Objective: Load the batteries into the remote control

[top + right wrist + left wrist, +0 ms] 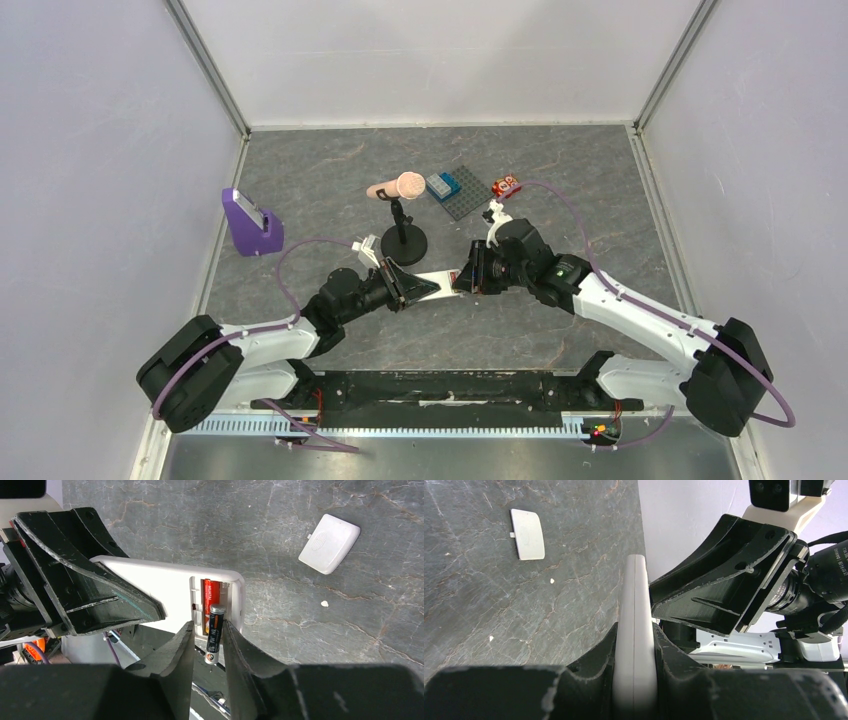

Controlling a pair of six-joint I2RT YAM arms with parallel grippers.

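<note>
Black cylindrical battery (215,635) leans against smooth white remote (170,582).

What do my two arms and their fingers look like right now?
The left arm and right arm match: black joints, white link shells, a purple cable looping along each. The fingers are black, wedge-shaped plastic with ribbed sides and scuffed, whitened edges.

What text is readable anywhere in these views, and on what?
"HUATA": printed lengthwise on the red-orange battery lying in the open compartment of the remote control.
Black battery: small print, too small to read.
White cover on the table: an embossed oval mark, not legible.
Red block in the top view: white marks, too small to read.
</note>
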